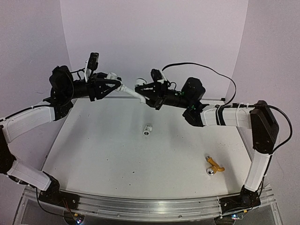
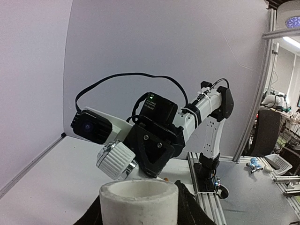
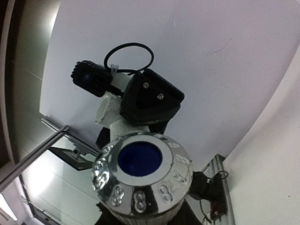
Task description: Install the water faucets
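The white faucet (image 1: 132, 92) hangs in the air at the back of the table, spanning the gap between both grippers. My right gripper (image 1: 142, 90) is shut on its knob end, whose silvery cap with a blue centre (image 3: 142, 174) fills the right wrist view between the jaws. My left gripper (image 1: 111, 83) is shut on a stubby white pipe fitting (image 2: 138, 202), and the faucet's other end meets that fitting. The ribbed white knob (image 2: 116, 160) shows in the left wrist view. The yellow-gold faucet (image 1: 214, 166) lies loose on the table at the front right.
A second white pipe fitting (image 1: 148, 129) lies on the white table (image 1: 103, 154) near its middle. The metal rail (image 1: 150, 205) with both arm bases runs along the near edge. A curved white backdrop closes off the far side.
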`<state>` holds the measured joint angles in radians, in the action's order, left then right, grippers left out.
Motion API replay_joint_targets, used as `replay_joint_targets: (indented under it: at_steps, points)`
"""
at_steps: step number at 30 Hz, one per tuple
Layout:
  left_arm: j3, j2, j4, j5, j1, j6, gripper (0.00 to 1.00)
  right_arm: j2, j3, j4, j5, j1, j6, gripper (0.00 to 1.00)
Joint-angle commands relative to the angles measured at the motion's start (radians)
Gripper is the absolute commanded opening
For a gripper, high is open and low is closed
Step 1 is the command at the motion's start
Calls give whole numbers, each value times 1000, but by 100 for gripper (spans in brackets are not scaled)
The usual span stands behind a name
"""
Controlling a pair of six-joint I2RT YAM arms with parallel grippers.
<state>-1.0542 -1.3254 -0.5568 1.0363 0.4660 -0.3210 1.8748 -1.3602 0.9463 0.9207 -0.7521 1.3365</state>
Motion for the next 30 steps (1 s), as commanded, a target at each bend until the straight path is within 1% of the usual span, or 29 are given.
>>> replay_joint_targets:
  at_steps: [1, 2, 3, 4, 5, 6, 7, 8, 9, 10, 11, 12, 14, 15, 18, 20, 23, 27, 30]
  points:
    - [-35, 29, -71, 129, 51, 166, 0, -34, 62, 209, -222, 126, 459, 35]
    - [-36, 34, -71, 25, 51, 52, 0, -64, 99, 186, -229, 149, 356, 47]
    - [-32, 37, -72, -35, 50, 3, 0, -86, 122, 180, -229, 156, 297, 52]
    - [-23, 43, -72, -163, 47, -106, 0, -110, 143, 173, -221, 167, 162, 62]
    - [-19, 44, -69, -190, 46, -132, 0, -125, 155, 168, -217, 168, 122, 64]
    - [-12, 41, -58, -307, 27, -317, 0, -173, 181, 110, -190, 168, -159, 77]
    - [-15, 34, -46, -319, 17, -375, 0, -207, 190, 73, -178, 166, -261, 81]
    - [-20, 21, -28, -327, 7, -480, 0, -240, 196, -44, -169, 157, -506, 84]
    - [-31, 10, -7, -324, 1, -528, 0, -280, 194, -170, -193, 143, -650, 86]
    - [-40, -9, 17, -317, -1, -611, 0, -318, 188, -303, -248, 113, -937, 92]
    - [-49, -25, 32, -308, -1, -677, 0, -355, 177, -414, -327, 72, -1173, 95]
    - [-50, -35, 34, -294, -1, -720, 0, -365, 171, -491, -399, 25, -1318, 97]
    - [-61, -77, 35, -262, -1, -850, 0, -370, 162, -575, -506, -55, -1723, 98]
    - [-74, -94, 36, -242, -1, -890, 0, -366, 167, -575, -534, -79, -1815, 98]
    - [-93, -127, 36, -203, 0, -947, 0, -339, 170, -525, -569, -109, -1921, 98]
    - [-96, -133, 36, -197, 0, -950, 0, -310, 152, -484, -582, -121, -1931, 98]
    - [-93, -130, 36, -197, 3, -945, 0, -246, 100, -441, -605, -124, -1853, 96]
    - [-102, -136, 35, -186, 8, -938, 0, -171, 32, -436, -644, -124, -1734, 86]
    - [-109, -141, 37, -173, 12, -924, 0, -136, -4, -437, -647, -124, -1646, 75]
